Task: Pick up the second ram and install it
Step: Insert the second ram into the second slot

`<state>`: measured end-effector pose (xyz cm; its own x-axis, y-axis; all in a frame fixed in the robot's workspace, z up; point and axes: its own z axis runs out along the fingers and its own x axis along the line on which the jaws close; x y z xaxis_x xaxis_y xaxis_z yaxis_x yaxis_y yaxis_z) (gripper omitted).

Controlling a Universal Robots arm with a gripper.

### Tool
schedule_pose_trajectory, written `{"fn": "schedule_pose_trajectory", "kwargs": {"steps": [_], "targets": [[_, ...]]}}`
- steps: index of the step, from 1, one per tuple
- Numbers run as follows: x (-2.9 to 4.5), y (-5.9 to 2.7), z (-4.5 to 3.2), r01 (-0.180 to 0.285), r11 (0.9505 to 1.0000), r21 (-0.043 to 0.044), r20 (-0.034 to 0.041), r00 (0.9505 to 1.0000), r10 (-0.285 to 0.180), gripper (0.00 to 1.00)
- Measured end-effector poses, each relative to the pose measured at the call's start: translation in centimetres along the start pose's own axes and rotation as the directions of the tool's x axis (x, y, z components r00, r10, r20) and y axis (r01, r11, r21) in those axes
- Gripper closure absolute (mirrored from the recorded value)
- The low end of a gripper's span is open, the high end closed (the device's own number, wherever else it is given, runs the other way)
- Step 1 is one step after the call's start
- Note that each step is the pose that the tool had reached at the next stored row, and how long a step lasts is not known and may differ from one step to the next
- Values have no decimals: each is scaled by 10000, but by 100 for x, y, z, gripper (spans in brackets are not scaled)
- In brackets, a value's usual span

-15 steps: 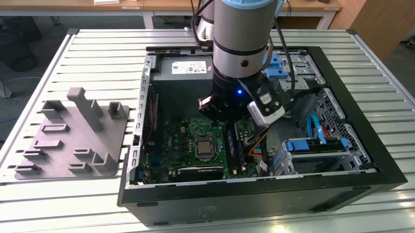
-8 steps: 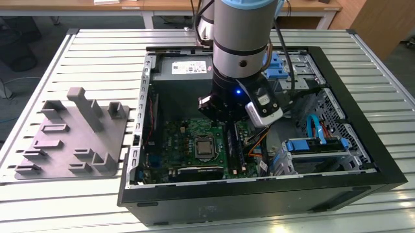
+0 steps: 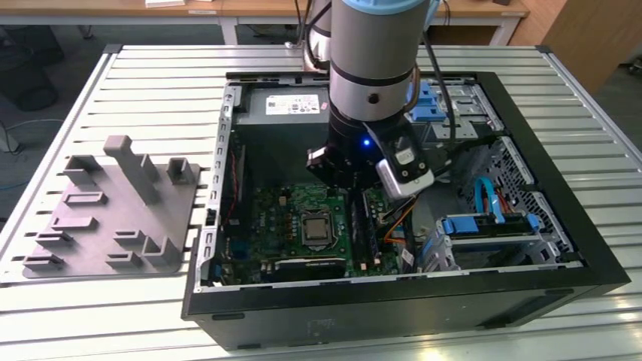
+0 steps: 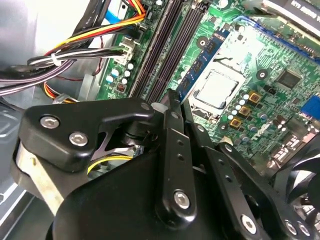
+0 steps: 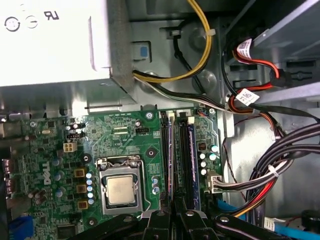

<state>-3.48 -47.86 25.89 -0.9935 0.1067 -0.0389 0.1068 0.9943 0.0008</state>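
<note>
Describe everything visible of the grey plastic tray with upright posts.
The grey plastic tray is a matte flat plate with several upright posts of differing heights and low rectangular holders toward its near edge. It lies flat on the white slatted table, close beside the open black computer case, at the exterior view's left of it.

Arm, thick grey metal cylinder [image 3: 371, 53]: pale blue ring at the upper joint, black band lower down. Small blue light [image 3: 367, 142] glows on the black wrist block just above the gripper [image 4: 175, 98]. White-and-silver camera housing [image 3: 407, 169] is bolted beside the gripper. Thin black cable [image 3: 437, 75] runs along the arm. Gripper body: matte black link bars, silver socket-head screws [image 4: 181, 199] at the pivots.
</note>
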Motion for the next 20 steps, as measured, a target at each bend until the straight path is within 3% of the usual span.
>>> {"fn": "schedule_pose_trajectory", "kwargs": {"steps": [9,20], "targets": [[0,0,2,-651,9979,26,1,9979,651,86],[0,0,5,-1409,9900,55,5,9900,1409,86]]}}
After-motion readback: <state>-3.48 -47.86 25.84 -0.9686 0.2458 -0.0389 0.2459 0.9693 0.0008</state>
